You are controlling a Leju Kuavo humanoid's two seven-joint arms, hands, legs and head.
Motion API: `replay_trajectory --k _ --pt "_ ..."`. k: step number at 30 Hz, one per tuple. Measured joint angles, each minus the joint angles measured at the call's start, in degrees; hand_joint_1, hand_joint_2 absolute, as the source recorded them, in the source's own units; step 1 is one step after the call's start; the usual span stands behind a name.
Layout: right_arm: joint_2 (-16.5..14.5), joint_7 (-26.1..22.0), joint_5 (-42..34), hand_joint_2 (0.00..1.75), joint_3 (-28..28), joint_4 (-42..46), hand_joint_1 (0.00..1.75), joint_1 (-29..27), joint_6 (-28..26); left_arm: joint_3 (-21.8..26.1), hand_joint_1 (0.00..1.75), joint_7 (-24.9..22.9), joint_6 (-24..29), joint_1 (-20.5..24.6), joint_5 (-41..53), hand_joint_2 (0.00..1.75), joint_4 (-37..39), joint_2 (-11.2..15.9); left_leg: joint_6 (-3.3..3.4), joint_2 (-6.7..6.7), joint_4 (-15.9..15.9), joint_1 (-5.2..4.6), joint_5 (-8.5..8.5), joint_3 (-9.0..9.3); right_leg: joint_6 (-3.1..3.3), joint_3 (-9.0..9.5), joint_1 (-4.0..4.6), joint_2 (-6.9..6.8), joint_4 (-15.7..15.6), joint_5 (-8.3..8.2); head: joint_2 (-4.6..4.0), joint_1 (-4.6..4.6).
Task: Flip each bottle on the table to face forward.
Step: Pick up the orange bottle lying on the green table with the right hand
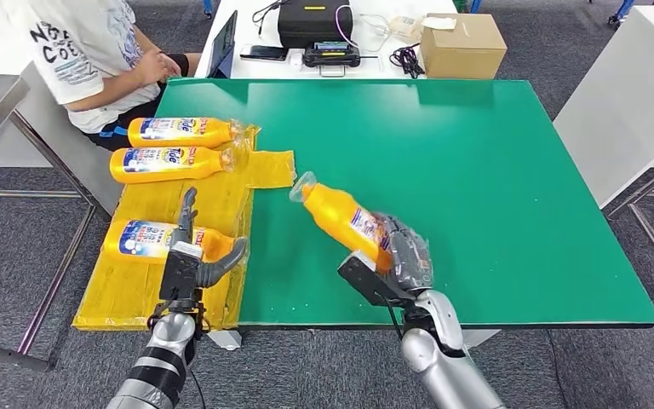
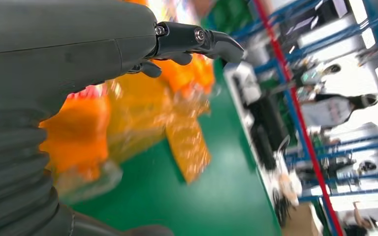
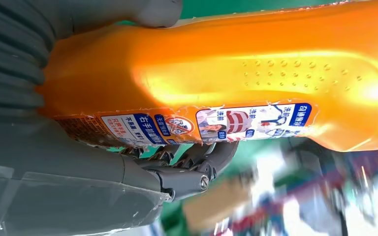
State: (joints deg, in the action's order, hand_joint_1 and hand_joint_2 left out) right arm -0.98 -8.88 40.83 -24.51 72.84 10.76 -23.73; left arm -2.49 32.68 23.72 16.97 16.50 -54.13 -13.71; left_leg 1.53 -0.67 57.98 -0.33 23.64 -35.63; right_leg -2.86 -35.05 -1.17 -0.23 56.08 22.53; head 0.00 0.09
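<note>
My right hand (image 1: 396, 256) grips an orange bottle (image 1: 341, 217) by its base, lifted above the green table (image 1: 494, 187), cap pointing far-left. My left hand (image 1: 189, 256), fingers spread, hovers over the nearest of 3 bottles (image 1: 149, 239) lying on the yellow sheet (image 1: 128, 290).

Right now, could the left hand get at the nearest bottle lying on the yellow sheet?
Probably yes. The left hand hovers open right over the nearest bottle on the yellow sheet, with nothing between them; the right hand is busy holding another bottle.
</note>
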Motion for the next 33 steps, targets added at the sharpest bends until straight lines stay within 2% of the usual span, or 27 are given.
replay_trajectory --k 4,11,19,26,31,33 --pt "-3.25 -3.78 -0.60 1.75 5.23 7.42 1.75 -3.67 -5.24 0.00 0.00 -1.89 -4.15 -1.94 -2.53 1.75 -3.53 -0.84 -0.01 0.02 0.00 -0.02 0.04 -0.10 0.00 -0.08 -0.02 0.01 -0.01 0.02 0.00 0.01" --pt "-6.06 -12.95 -2.18 1.75 9.86 13.28 1.75 -7.24 -12.37 -0.96 0.00 -5.46 -14.21 -2.88 -12.01 1.75 -6.58 -1.59 -0.01 0.02 0.00 -0.06 0.05 -0.10 -0.01 -0.10 -0.05 0.00 -0.04 0.01 0.00 0.01" --pt "-7.16 -17.58 -0.15 1.75 10.93 12.30 1.75 -9.85 -10.31 -6.01 0.00 -11.82 -31.28 -4.59 -28.61 1.75 -10.95 -1.40 -0.02 0.04 0.00 -0.04 0.06 -0.12 -0.01 -0.10 -0.03 0.01 -0.02 0.01 0.00 0.00" --pt "-9.05 -19.20 0.91 1.75 7.66 6.26 1.75 -10.34 -7.50 -10.11 0.00 -14.83 -38.26 -5.19 -34.80 1.75 -11.81 -0.67 -0.03 0.05 -0.02 -0.01 0.07 -0.13 0.00 -0.11 -0.01 0.01 -0.02 0.02 0.00 0.00" --pt "-9.54 -19.59 0.77 1.75 6.64 4.71 1.75 -10.21 -7.11 -10.80 0.00 -15.24 -39.46 -5.16 -35.43 1.75 -11.68 -0.52 -0.03 0.04 -0.02 -0.01 0.06 -0.13 0.00 -0.11 -0.01 0.01 -0.02 0.02 0.00 0.00" --pt "-10.50 -19.99 0.63 1.75 4.63 1.55 1.75 -9.57 -6.96 -11.90 0.00 -15.79 -41.04 -5.01 -36.11 1.75 -10.75 -0.13 -0.04 0.04 -0.02 0.00 0.06 -0.13 0.00 -0.11 -0.01 0.01 -0.02 0.02 0.00 0.00"
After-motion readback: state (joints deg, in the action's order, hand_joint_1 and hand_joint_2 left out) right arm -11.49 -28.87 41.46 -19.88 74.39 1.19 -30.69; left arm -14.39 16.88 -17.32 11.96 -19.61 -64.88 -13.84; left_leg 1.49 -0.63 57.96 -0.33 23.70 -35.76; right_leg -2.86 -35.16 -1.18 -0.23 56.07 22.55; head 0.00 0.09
